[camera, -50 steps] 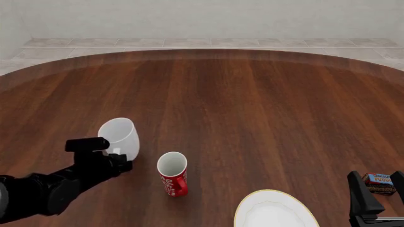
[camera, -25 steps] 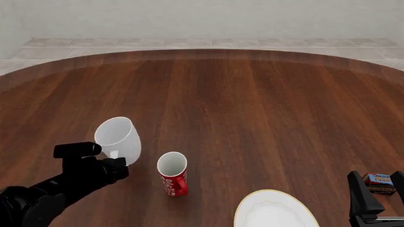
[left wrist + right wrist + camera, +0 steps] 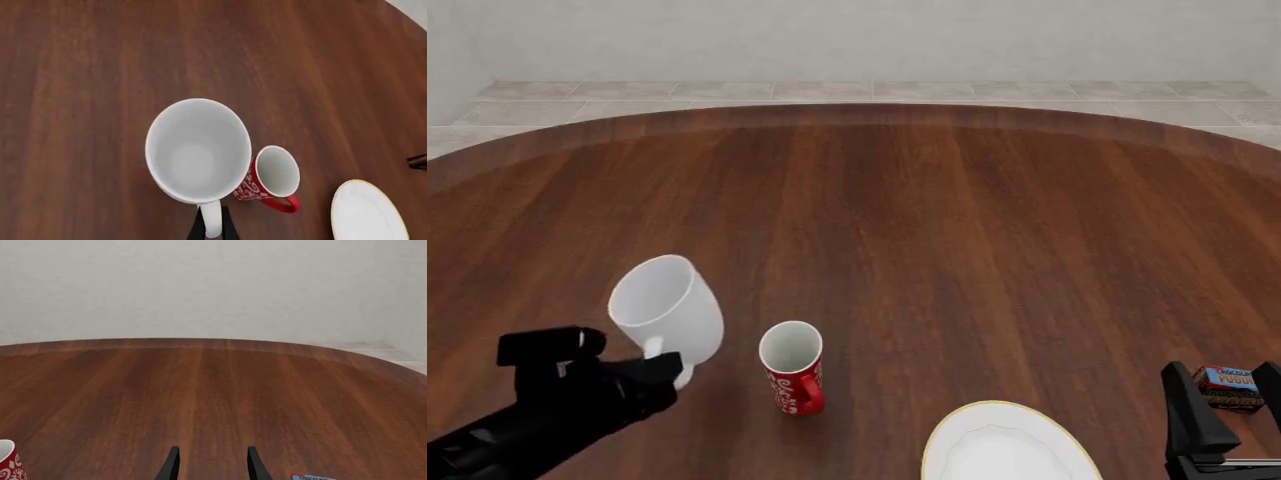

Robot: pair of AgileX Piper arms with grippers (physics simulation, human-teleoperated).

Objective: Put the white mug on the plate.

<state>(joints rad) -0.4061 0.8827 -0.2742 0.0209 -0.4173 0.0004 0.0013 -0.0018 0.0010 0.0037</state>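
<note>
The white mug (image 3: 669,308) hangs tilted above the table at the near left, its mouth facing up and away. My left gripper (image 3: 662,368) is shut on its loop handle (image 3: 211,220); the left wrist view looks straight down into the white mug (image 3: 197,150). The plate (image 3: 1009,446), white with a yellowish rim, lies at the near edge right of centre, and it also shows as a plate (image 3: 368,214) in the left wrist view. Low at the near right, my right gripper (image 3: 211,466) is open and holds nothing.
A narrow red mug (image 3: 791,366) with white lettering stands upright between the white mug and the plate, close beside the white mug (image 3: 270,175). A small chocolate box (image 3: 1232,386) lies by the right gripper (image 3: 1222,372). Brown wooden tabletop (image 3: 934,230) stretches to a curved far edge.
My left arm has pulled back toward the near left, taking the white mug with it. The mug was already off the table and tilts about as before. The right arm has not moved.
</note>
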